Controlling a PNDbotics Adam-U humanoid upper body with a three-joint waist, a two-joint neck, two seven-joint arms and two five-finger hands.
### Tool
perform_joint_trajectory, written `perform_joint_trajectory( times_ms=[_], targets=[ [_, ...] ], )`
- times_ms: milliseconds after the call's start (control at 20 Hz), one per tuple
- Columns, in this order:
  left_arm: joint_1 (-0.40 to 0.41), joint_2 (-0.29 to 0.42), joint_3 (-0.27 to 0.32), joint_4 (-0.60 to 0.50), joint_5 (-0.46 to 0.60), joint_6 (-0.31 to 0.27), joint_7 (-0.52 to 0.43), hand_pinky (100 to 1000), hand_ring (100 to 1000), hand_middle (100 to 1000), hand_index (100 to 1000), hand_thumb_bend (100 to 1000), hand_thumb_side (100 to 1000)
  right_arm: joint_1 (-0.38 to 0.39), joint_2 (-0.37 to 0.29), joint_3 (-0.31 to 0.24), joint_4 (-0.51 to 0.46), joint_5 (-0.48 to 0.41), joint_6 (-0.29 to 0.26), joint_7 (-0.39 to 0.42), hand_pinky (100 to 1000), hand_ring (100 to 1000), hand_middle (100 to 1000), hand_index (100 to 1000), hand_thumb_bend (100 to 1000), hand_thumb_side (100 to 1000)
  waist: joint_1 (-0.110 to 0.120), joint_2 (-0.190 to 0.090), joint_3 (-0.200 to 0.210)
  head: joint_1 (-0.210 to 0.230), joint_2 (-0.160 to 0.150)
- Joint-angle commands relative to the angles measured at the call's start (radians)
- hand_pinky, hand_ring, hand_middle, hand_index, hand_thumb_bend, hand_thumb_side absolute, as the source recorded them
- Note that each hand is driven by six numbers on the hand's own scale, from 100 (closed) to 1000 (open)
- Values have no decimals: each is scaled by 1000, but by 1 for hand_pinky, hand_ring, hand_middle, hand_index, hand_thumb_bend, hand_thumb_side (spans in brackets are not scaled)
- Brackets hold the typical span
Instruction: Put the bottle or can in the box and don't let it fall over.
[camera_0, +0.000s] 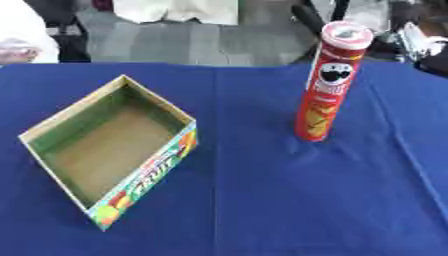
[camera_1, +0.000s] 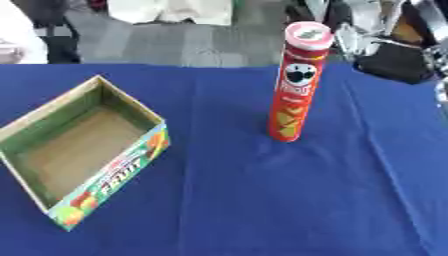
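The can stands upright on the blue counter, well apart from the open box to its left. A robot hand shows at the top right in both views, but its opening cannot be told. The can looks like a tall, narrow, stiff tube, probably light and top-heavy, with smooth sides. Best taken round the middle, kept upright, and lowered flat onto the box floor.

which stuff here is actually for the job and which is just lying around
For the job:
- tall red cardboard crisp can, standing upright on the cloth
- open shallow cardboard box with fruit print, empty

Just there:
- blue tablecloth
- dark items past the table's far right edge

A robot hand shows at the upper right.
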Motion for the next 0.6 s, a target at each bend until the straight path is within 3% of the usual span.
perform_joint_trajectory(
  times_ms=[50,350,450,600],
  targets=[
    [-5,6,7,-15,-4,-1,-2,506,766,704,751,219,833,-8,-12,-30,-15,-70,50,-99,798,783,744,855,100,641,0,-12,-2,2,-7],
    [-4,6,7,-15,-7,0,-1,505,766,704,751,219,835,-6,0,-53,11,-280,152,-332,826,738,689,881,100,698,0,-7,-4,4,-5],
    [-4,6,7,-15,-7,0,-1,505,766,704,751,219,836,-4,-3,-50,13,-314,159,-357,828,743,694,883,100,674,-1,-5,-4,4,-5],
    [-5,5,6,-15,-8,1,-2,504,766,704,751,219,837,-1,-10,-38,2,-314,137,-323,829,769,729,888,100,616,-1,-2,-4,1,-8]
  ],
)
